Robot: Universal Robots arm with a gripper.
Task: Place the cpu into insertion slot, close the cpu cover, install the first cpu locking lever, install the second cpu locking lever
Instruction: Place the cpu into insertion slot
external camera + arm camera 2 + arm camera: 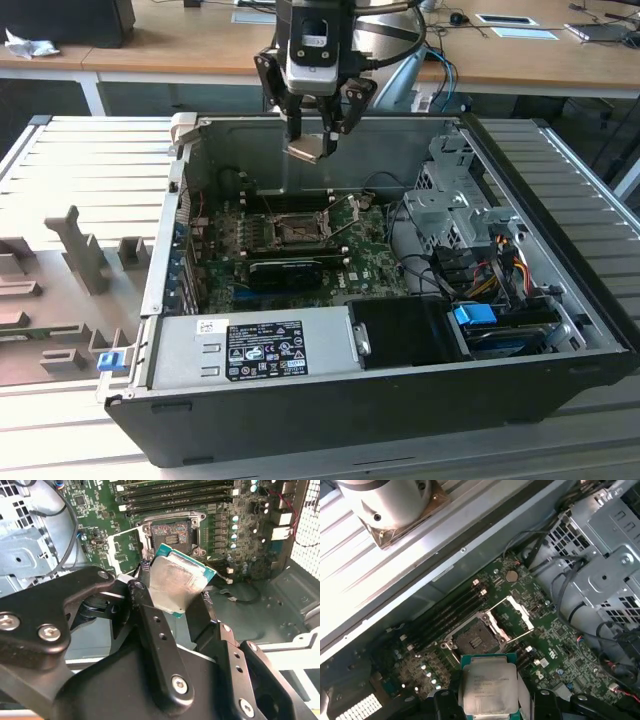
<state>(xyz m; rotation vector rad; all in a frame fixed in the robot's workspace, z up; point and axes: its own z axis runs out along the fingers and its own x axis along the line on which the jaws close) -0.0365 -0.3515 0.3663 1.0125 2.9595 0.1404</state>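
A wide grey slatted metal table (pixel 90 160) carries a large black, open-topped computer case (pixel 400 400), which takes up most of the exterior view. Inside the case, along the near wall, lies a long grey metal power-supply box (pixel 200 345) with a black label. A silver perforated drive cage (pixel 455 200) sits toward the exterior view's right. A green motherboard (pixel 230 240) covers the case floor on the exterior view's left.

The black two-fingered claw (pixel 313 140) hangs from the arm over the far part of the case, above the motherboard. Its black fingers (pixel 150 625) are clamped on two opposite edges of the chip.

On the motherboard, the cpu cover (pixel 515 615), a thin silver square metal frame with a large central window, stands swung open on its hinge just beside the socket. It leaves the socket uncovered in both wrist views.

The insertion slot (pixel 475 637), a square dark socket with a silver metal rim, lies bare near the board's middle, next to the long black memory connectors (pixel 445 617).

The cpu (pixel 487 685), a small flat square chip with a grey metal top and a pale green-tan edge, sits tilted in the claw's grip. It is held in the air, well apart from the insertion slot and touching nothing else.
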